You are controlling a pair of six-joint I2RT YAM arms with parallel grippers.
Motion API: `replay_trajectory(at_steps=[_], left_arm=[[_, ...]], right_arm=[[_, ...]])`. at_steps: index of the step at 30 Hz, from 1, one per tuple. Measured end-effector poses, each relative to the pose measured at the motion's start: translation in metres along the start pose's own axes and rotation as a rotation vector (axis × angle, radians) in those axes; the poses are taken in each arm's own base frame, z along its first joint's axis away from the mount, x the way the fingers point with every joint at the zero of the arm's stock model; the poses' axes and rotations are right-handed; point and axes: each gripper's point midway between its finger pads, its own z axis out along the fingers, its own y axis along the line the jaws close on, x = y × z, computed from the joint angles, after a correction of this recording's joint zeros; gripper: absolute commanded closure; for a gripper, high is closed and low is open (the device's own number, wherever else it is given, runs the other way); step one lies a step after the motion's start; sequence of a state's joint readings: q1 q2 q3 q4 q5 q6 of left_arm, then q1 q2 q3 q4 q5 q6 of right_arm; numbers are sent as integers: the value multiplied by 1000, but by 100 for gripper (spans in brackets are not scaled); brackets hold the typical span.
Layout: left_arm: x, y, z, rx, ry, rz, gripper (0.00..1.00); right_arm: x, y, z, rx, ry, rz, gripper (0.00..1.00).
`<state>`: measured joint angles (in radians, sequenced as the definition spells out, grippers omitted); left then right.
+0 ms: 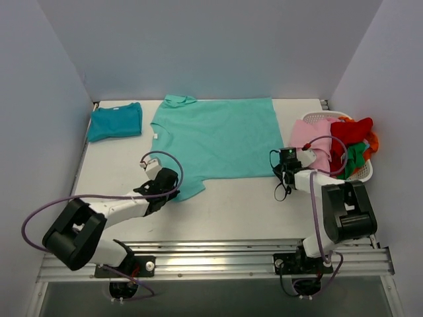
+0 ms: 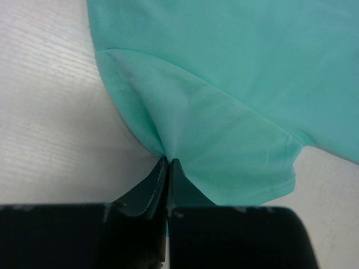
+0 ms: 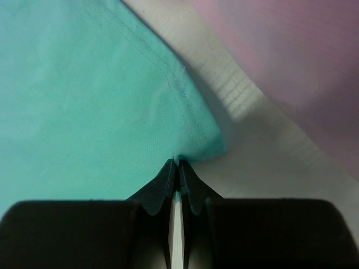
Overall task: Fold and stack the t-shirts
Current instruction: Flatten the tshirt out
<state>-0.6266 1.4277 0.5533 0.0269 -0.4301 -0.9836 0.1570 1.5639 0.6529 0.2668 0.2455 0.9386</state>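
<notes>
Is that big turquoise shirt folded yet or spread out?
Spread out. The turquoise shirt lies open and flat on the table; the left gripper and right gripper only pinch its near edge.

Overhead overview; wrist close-ups sharing turquoise tee [image 1: 218, 135]

A white laundry basket [image 1: 320, 116] stood at the right edge of the table [image 1: 225, 211] before me. A pink garment [image 1: 309, 135] hung over its left rim. A red garment [image 1: 351, 129], a green garment [image 1: 355, 158] and an orange garment [image 1: 374, 142] lay piled inside it.
</notes>
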Motion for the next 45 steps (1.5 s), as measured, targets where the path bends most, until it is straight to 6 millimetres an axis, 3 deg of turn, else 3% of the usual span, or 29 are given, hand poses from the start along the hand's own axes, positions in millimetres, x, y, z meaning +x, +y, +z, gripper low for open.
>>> replay_trajectory(at_steps=[3,12,14,15,16,17,19,20,21,23,26,29,32,34,39,43,45], left_arm=[[-4,6,-20,4,8,2,98],[-42,2,-104,167,-73,-66,98],[-44,7,-113,175,-78,-70,95],[-44,10,-115,170,-77,-68,93],[-43,13,-116,158,-74,-63,91],[-41,17,-115,143,-67,-55,84],[-34,24,-112,111,-45,-37,68],[-31,27,-110,96,-32,-29,54],[-27,29,-109,86,-17,-24,29],[-19,31,-107,76,16,-19,2],[-12,30,-108,87,45,-29,6],[-7,25,-113,115,63,-30,6],[-5,18,-122,159,66,-30,6],[-4,14,-125,180,67,-31,6],[3,11,-128,188,65,8,6],[-10,8,-129,169,7,31,6],[-22,2,-132,178,-36,32,6]], right_arm=[[-5,-3,-17,-12,-4,4,100],[-54,9,-108,-176,-133,71,99],[-55,5,-118,-183,-138,73,78],[-55,1,-121,-176,-137,71,46],[-53,-2,-121,-167,-135,68,33],[-50,-7,-120,-152,-129,55,17],[-41,-18,-116,-120,-106,35,10],[-36,-24,-114,-102,-91,25,8],[-31,-30,-112,-84,-78,17,7],[-24,-39,-110,-59,-60,6,7],[-23,-41,-112,-55,-57,4,11],[-25,-28,-115,-108,-62,12,12],[-15,2,-115,-196,-34,-17,12],[-4,38,-117,-242,-1,-84,12],[27,203,-120,-466,52,-239,12],[48,297,-112,-599,76,-280,12],[54,326,-100,-631,81,-282,13]])
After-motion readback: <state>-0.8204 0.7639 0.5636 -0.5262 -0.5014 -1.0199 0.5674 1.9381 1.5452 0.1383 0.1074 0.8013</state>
